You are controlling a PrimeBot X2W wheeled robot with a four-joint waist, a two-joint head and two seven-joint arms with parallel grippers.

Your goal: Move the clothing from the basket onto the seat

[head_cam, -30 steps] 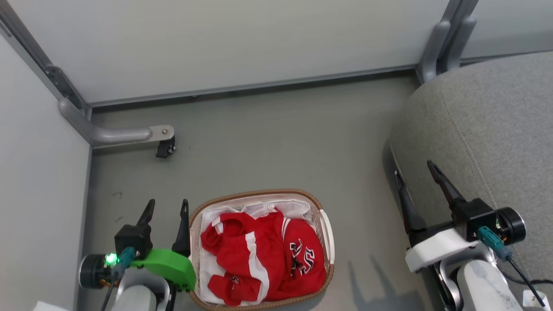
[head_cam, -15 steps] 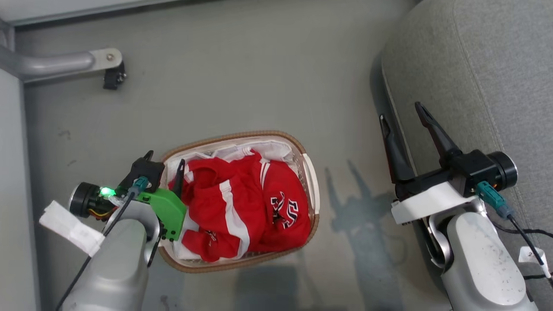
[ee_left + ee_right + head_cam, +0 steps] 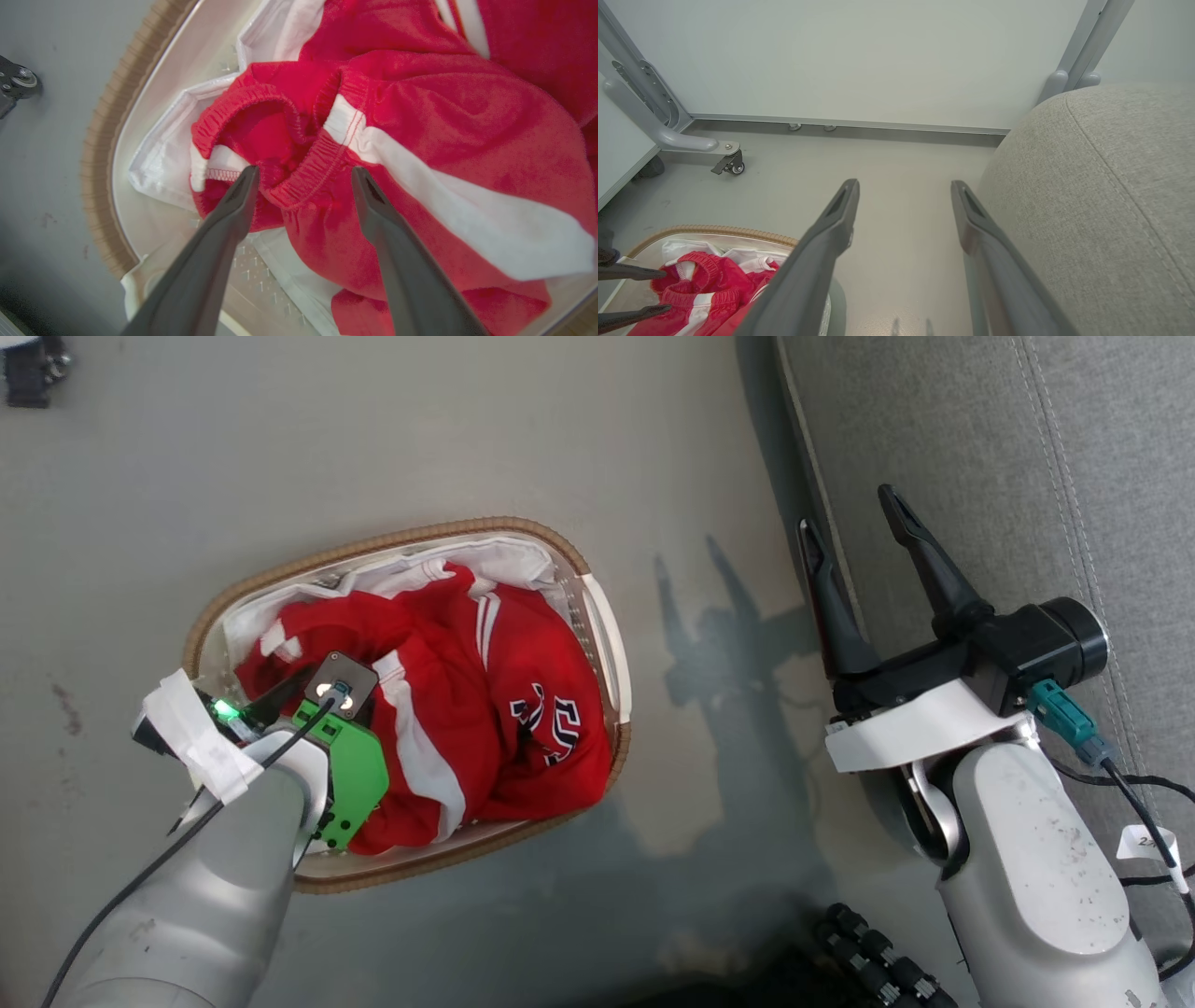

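The basket [image 3: 392,534], white with a brown woven rim, stands on the grey floor and holds the clothing [image 3: 485,709], red with white stripes and dark numerals. My left gripper [image 3: 304,171] points down into the basket's left part, open, its fingertips straddling a gathered red hem of the clothing [image 3: 420,121] without closing on it. In the head view its green wrist [image 3: 350,775] covers the fingers. My right gripper [image 3: 847,513] hangs open and empty over the left edge of the grey seat [image 3: 980,476]. The right wrist view shows the seat [image 3: 1087,186], the basket [image 3: 714,229] and the left gripper [image 3: 668,290].
The white fabric liner [image 3: 159,154] lies under the clothing. A frame leg with a caster [image 3: 731,165] stands at the far left by the white wall panels [image 3: 878,60]. Open grey floor [image 3: 709,616] separates basket and seat. A black ribbed part [image 3: 878,961] shows at the bottom.
The head camera has tilted down. My left gripper has moved from beside the basket's left rim to over the basket and down onto the clothing. The right gripper has moved lower, still open.
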